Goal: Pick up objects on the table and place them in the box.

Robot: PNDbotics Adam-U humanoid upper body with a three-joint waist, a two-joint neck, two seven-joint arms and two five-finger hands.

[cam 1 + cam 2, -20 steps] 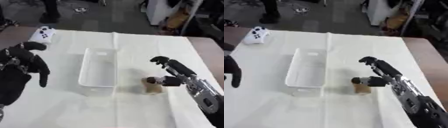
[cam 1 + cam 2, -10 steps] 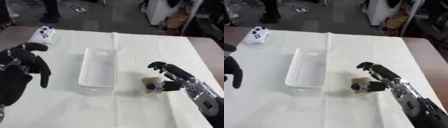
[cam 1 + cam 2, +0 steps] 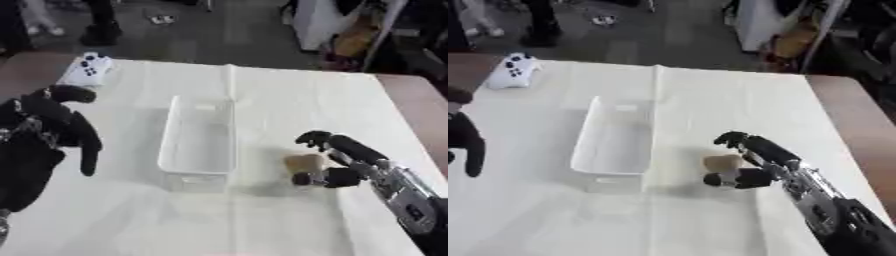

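The right hand [image 3: 337, 162] is closing in on the small tan object [image 3: 304, 162], its fingers now open round it where a second ago they were spread above. The object is sitting on the bench [image 3: 289, 100] just right of the empty white box [image 3: 199, 145]. The left hand [image 3: 39, 140] is idling, fingers relaxed.

- The box [image 3: 199, 145] sits mid-counter [image 3: 289, 100].
- A small object [image 3: 304, 163] lies just right of it, inside the right hand [image 3: 337, 162].
- A controller [image 3: 87, 69] lies at the far left.
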